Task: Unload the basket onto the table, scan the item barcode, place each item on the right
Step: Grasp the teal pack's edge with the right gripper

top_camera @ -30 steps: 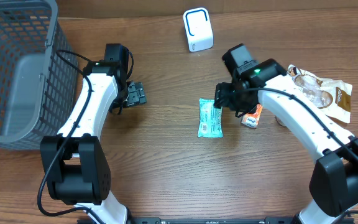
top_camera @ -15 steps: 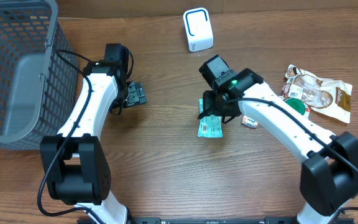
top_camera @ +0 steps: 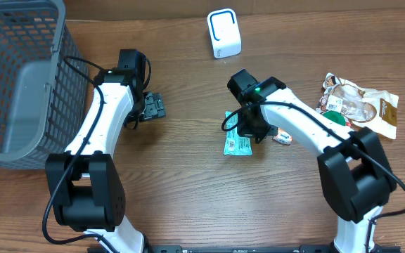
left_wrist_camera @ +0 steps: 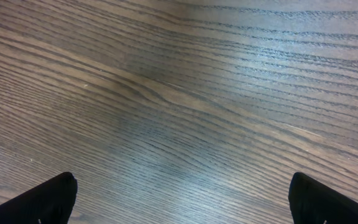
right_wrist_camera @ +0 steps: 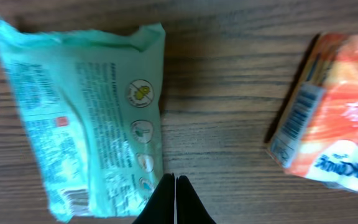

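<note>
A teal packet (top_camera: 238, 145) lies flat mid-table, printed side up in the right wrist view (right_wrist_camera: 86, 118). My right gripper (top_camera: 250, 126) hovers over its right edge, pointing down. Its jaws are shut tip to tip (right_wrist_camera: 175, 180) just beside the packet's edge, and nothing shows between them. A small orange packet (right_wrist_camera: 328, 124) with a barcode on its side lies to the right, apart from the fingers. The white scanner (top_camera: 223, 33) stands upright at the back. My left gripper (top_camera: 152, 107) is wide open over bare wood (left_wrist_camera: 182, 202), holding nothing.
A grey mesh basket (top_camera: 20, 77) fills the back left corner. Clear-and-brown snack packets (top_camera: 363, 104) and a green item (top_camera: 337, 117) lie at the right edge. The orange packet (top_camera: 283, 135) sits just right of my right gripper.
My right arm has come down over the teal packet's right edge, and its jaws have closed. The left arm has not moved.
</note>
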`<action>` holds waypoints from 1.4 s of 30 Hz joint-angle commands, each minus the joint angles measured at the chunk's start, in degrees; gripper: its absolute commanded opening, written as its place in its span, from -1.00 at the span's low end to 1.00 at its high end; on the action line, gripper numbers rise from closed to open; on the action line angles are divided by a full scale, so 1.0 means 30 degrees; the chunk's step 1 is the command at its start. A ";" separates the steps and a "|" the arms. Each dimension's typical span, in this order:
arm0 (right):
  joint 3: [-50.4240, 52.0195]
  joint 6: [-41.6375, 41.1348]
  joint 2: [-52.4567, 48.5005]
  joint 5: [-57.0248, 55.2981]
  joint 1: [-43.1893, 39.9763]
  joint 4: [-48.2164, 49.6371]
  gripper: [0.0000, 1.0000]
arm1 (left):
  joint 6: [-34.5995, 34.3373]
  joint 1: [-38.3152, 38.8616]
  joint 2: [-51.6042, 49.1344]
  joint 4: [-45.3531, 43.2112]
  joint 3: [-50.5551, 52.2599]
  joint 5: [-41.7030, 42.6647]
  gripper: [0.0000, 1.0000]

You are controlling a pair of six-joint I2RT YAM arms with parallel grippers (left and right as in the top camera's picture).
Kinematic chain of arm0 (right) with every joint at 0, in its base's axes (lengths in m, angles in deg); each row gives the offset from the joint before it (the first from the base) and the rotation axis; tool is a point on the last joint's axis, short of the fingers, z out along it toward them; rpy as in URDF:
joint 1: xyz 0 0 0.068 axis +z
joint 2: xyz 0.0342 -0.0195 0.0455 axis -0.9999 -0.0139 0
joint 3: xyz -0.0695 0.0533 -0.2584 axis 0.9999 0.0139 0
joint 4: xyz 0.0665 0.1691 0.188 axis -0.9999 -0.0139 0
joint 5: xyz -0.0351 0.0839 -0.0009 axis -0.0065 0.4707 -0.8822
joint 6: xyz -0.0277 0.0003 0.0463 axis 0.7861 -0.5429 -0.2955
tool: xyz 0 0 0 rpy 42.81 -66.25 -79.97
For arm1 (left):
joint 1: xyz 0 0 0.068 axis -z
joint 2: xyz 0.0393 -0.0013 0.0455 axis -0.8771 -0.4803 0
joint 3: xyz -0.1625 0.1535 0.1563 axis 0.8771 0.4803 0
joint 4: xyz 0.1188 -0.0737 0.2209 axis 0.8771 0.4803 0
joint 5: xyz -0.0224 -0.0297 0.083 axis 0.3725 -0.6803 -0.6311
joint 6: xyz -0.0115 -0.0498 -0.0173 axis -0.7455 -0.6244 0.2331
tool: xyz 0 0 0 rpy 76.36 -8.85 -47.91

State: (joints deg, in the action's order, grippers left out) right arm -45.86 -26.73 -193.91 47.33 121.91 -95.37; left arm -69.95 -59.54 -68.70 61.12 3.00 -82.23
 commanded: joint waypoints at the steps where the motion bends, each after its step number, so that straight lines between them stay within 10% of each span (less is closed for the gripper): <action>1: 0.0109 -0.0189 -0.0663 0.0372 0.0080 0.0051 -0.90 | 0.0226 0.0029 0.0291 0.0015 0.0015 -0.0255 1.00; 28: -0.1166 0.0160 -0.0612 0.2164 0.1909 -0.2091 -0.55 | 0.0226 0.0029 0.0291 0.0015 0.0015 -0.0255 1.00; 42: -0.0648 0.0393 0.0401 0.2382 -0.0933 -0.1931 0.02 | 0.0226 0.0029 0.0291 0.0007 0.0015 -0.0262 1.00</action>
State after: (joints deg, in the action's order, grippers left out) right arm -49.36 -25.55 -194.65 53.91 119.20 -102.28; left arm -69.95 -59.54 -68.70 61.12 3.00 -82.23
